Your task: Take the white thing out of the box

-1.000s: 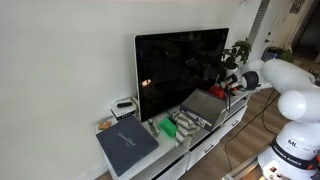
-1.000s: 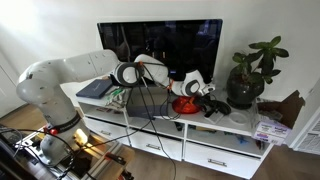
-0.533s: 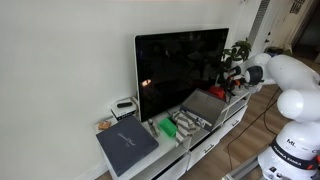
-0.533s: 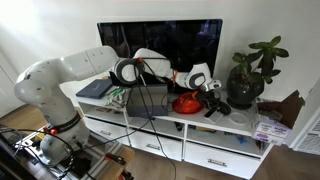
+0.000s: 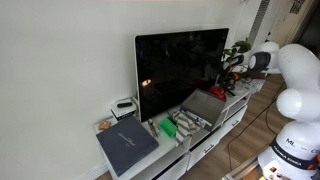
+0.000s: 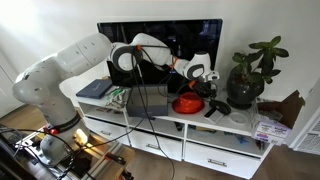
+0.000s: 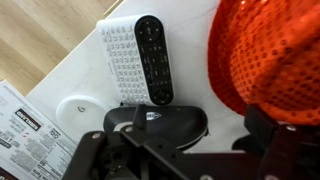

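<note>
- 1 box (image 5: 203, 106): shallow grey rectangular case with a flat lid panel, sat on the tabletop (image 6: 238, 118) in front of 1 TV (image 5: 180, 65).
- 1 end effector (image 6: 207, 74): hung above the tabletop, off to one side of the box. Open.
- Wrist view showed 1 white rectangular slab (image 7: 118, 55) with a dotted grid texture, and 1 black oval button panel built into it.
- Also 1 red sequinned thing (image 7: 270, 55) and 1 glossy black rounded piece (image 7: 160, 122).
- White thing: couldn't tell which item it was.
</note>
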You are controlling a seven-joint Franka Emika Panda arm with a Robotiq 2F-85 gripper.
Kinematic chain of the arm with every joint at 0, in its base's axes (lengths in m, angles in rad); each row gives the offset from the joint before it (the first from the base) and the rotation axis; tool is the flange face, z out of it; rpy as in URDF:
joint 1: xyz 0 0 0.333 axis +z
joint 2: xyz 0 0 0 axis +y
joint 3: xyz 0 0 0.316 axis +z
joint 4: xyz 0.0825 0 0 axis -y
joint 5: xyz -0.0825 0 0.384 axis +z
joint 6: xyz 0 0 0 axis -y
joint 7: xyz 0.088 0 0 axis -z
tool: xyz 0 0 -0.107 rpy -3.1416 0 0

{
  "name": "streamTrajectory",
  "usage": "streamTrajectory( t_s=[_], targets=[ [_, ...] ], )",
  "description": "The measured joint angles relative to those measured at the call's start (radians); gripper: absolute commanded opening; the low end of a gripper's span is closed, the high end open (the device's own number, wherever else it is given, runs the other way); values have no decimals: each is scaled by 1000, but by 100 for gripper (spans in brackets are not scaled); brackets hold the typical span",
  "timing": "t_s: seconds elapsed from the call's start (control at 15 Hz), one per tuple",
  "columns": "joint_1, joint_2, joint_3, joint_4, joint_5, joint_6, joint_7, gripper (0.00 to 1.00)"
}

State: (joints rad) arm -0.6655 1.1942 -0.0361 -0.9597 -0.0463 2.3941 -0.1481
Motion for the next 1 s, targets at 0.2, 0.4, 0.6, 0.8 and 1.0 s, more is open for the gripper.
streamTrajectory(
  t_s=[0.2,0.4,0.6,0.8,1.0],
  targets=[
    [-32,-100,73,-123,1,-4,-117,100],
    [-68,-197,138,-252,2,-14,-227,100],
    [-114,-303,210,-389,15,-73,-311,100],
    [-152,-414,260,-531,28,-145,-343,100],
    [-136,-534,237,-675,97,-206,-357,100]
  ],
)
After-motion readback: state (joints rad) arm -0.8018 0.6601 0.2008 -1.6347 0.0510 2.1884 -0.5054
